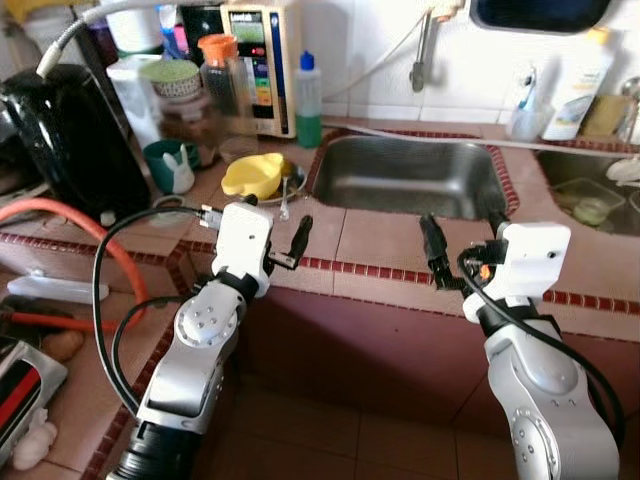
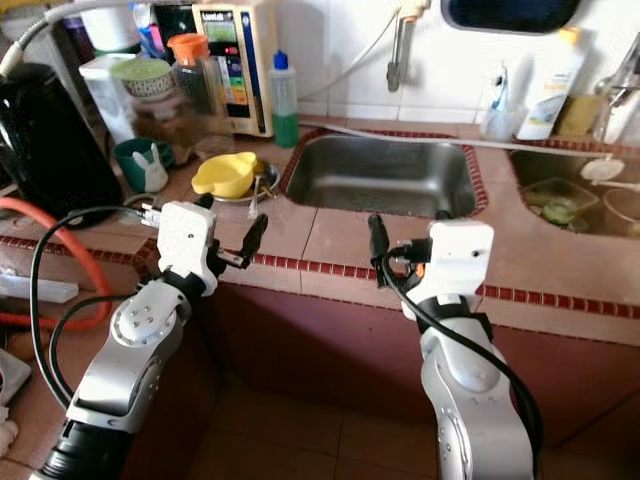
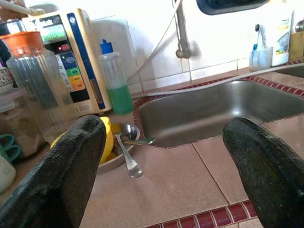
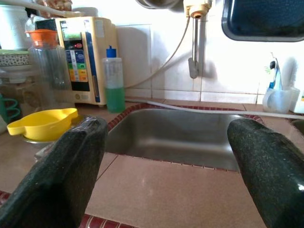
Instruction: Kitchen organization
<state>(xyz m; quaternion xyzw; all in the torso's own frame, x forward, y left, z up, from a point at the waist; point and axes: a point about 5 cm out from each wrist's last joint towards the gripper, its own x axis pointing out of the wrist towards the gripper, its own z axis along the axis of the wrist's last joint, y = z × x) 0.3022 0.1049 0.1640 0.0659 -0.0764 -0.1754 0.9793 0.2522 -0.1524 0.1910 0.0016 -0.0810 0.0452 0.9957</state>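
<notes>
A yellow scoop-shaped bowl (image 1: 255,175) rests on a small metal plate (image 3: 114,161) left of the steel sink (image 1: 410,175), and two spoons (image 3: 128,159) lie against it. My left gripper (image 1: 285,235) hovers open over the tiled counter edge just in front of that plate, nothing between its fingers (image 3: 61,175). My right gripper (image 1: 465,240) is also open and empty, held over the counter edge in front of the sink. A green soap bottle (image 1: 309,100) stands behind the sink's left corner.
Behind the bowl stand a glass jar with an orange lid (image 1: 222,75), a water purifier (image 1: 260,60), a teal mug (image 1: 170,165) and a black appliance (image 1: 70,130). An orange hose (image 1: 90,225) curves over the left counter. A second basin (image 1: 590,190) with dishes lies right.
</notes>
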